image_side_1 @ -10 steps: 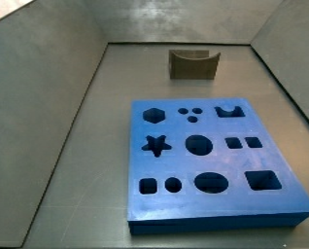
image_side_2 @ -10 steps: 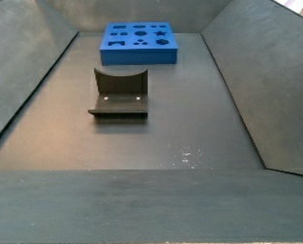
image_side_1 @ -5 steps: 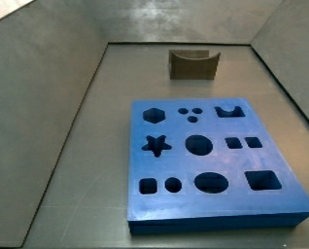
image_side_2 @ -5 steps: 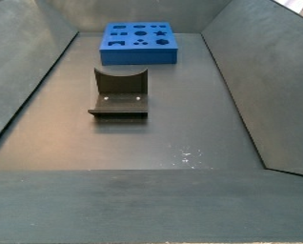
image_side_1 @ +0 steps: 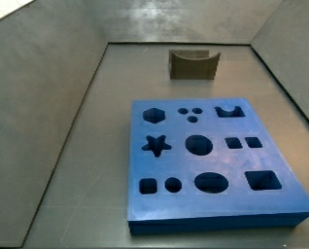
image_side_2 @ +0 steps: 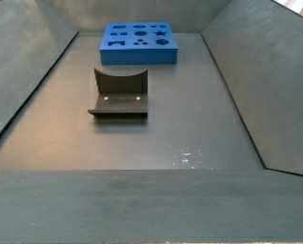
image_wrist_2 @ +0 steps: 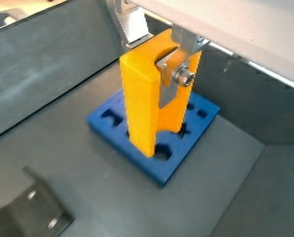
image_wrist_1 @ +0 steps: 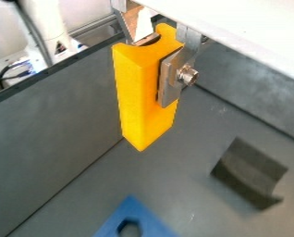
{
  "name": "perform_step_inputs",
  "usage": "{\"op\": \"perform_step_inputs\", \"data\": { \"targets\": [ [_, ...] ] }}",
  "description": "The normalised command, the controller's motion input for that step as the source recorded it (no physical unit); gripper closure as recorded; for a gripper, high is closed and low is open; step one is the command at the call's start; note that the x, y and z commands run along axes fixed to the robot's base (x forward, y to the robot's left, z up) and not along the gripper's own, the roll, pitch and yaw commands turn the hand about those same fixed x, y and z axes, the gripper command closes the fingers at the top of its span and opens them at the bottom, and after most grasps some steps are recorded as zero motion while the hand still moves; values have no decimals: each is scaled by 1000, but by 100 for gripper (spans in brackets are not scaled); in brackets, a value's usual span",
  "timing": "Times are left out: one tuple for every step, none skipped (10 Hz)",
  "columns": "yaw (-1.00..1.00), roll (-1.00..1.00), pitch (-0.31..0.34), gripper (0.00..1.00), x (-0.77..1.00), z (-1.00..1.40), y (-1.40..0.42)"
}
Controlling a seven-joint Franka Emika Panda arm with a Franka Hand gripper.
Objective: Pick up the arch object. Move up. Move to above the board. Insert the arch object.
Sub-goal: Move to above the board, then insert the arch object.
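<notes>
In both wrist views my gripper (image_wrist_1: 156,56) (image_wrist_2: 160,60) is shut on the arch object (image_wrist_1: 140,93) (image_wrist_2: 143,102), a bright yellow-orange elongated block with a curved notch at its upper end. It hangs upright between the silver fingers (image_wrist_1: 175,74), well above the floor. The blue board (image_wrist_2: 118,141) with its shaped cutouts lies on the floor below and beyond the block; only a corner of it (image_wrist_1: 131,222) shows in a wrist view. The board lies flat in both side views (image_side_1: 209,160) (image_side_2: 139,42). The gripper and the block are out of view in both side views.
The dark fixture (image_side_2: 120,92) (image_side_1: 192,63) stands on the grey floor apart from the board; it also shows in both wrist views (image_wrist_1: 251,169) (image_wrist_2: 26,208). Sloping grey walls (image_side_2: 27,76) enclose the floor on all sides.
</notes>
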Motion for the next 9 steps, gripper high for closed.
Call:
{"op": "perform_step_inputs", "data": {
  "targets": [
    [15, 5, 117, 100, 279, -28, -898],
    [11, 9, 121, 100, 216, -12, -621],
    [12, 21, 119, 100, 137, 13, -317],
    [11, 27, 108, 100, 97, 21, -197],
    [-777, -31, -27, 100, 491, -397, 177],
    [-777, -31, -27, 100, 494, -397, 174],
    [-760, -41, -40, 100, 523, -377, 177],
    [-720, -49, -40, 100, 583, -386, 191],
    [-597, -43, -59, 100, 711, -417, 174]
  ]
}}
